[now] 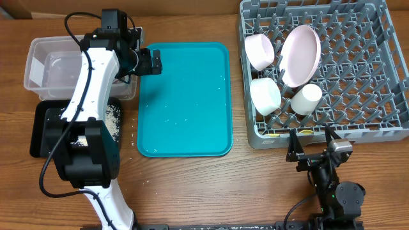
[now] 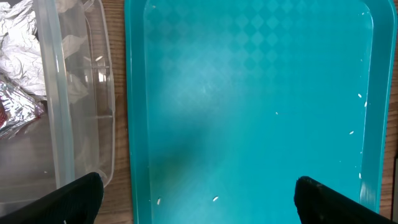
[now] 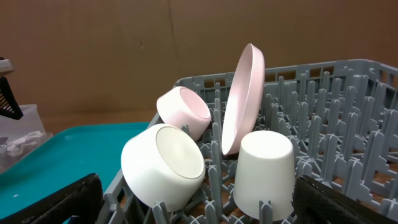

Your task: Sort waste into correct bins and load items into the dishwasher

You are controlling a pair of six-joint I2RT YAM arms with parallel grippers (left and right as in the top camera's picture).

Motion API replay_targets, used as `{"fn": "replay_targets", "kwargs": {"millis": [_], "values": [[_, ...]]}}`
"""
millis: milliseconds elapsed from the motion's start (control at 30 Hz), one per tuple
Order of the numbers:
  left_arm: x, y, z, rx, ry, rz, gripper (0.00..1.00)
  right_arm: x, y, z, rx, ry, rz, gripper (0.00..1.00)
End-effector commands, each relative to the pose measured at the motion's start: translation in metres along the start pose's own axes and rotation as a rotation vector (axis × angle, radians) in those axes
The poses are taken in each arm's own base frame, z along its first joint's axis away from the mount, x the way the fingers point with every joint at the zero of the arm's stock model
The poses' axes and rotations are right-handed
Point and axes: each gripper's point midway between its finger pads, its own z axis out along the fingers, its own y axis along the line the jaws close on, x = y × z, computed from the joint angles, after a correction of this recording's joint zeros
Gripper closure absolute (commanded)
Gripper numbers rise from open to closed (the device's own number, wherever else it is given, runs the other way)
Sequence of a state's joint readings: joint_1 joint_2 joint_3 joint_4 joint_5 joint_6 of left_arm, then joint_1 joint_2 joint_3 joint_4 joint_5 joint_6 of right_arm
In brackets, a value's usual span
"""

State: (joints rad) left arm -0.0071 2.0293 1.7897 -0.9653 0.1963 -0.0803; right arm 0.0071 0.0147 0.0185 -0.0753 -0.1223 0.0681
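A teal tray (image 1: 185, 102) lies mid-table with a few rice grains on it; it fills the left wrist view (image 2: 261, 99). My left gripper (image 1: 155, 62) is open and empty over the tray's top left edge (image 2: 196, 199). A grey dish rack (image 1: 358, 83) at the right holds a pink bowl (image 1: 259, 50), a pink plate (image 1: 300, 54), a white bowl (image 1: 265, 96) and a white cup (image 1: 305, 98). My right gripper (image 1: 313, 145) is open and empty just in front of the rack (image 3: 196, 199).
A clear plastic bin (image 1: 48, 67) with crumpled foil (image 2: 18, 56) stands at the far left. A black bin (image 1: 45, 128) with scattered rice sits below it, partly under the left arm. The rack's right half has free slots.
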Motion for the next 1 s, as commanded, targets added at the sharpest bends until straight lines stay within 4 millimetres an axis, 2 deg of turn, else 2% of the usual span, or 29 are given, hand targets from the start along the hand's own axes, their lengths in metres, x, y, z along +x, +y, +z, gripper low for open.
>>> {"fn": "replay_targets", "kwargs": {"millis": [0,133,167,200,267,533,567,667,800,967], "values": [[-0.004,-0.003,0.000,-0.002,-0.007,-0.002,0.00,0.001,-0.003,0.000,0.016,-0.007,0.007,0.00],[-0.004,-0.003,-0.003,-0.007,-0.011,0.001,0.00,0.001,-0.003,0.000,0.016,-0.007,0.007,0.00],[-0.006,0.002,-0.009,-0.036,-0.025,0.012,0.00,0.001,-0.003,0.000,0.016,-0.007,0.007,0.00],[-0.011,0.014,-0.021,-0.121,-0.056,0.025,0.00,0.001,-0.003,0.000,0.016,-0.007,0.007,0.00],[-0.015,0.017,-0.036,-0.169,-0.092,0.033,0.00,0.001,-0.003,0.000,0.016,-0.007,0.007,0.00],[-0.029,-0.009,-0.115,-0.292,-0.286,0.119,0.00,0.001,-0.003,0.000,0.016,-0.007,0.007,0.00],[-0.039,-0.023,-0.136,-0.262,-0.387,0.155,0.00,0.001,-0.003,0.000,0.016,-0.007,0.007,0.00],[-0.049,-0.044,-0.158,-0.164,-0.561,0.222,0.00,0.001,-0.003,0.000,0.016,-0.007,0.007,0.00],[-0.040,-0.050,-0.164,-0.109,-0.721,0.250,0.00,0.001,-0.003,0.000,0.016,-0.007,0.007,0.00],[0.004,-0.040,-0.150,-0.094,-0.811,0.256,0.00,0.001,-0.003,0.000,0.016,-0.007,0.007,0.00]]}}
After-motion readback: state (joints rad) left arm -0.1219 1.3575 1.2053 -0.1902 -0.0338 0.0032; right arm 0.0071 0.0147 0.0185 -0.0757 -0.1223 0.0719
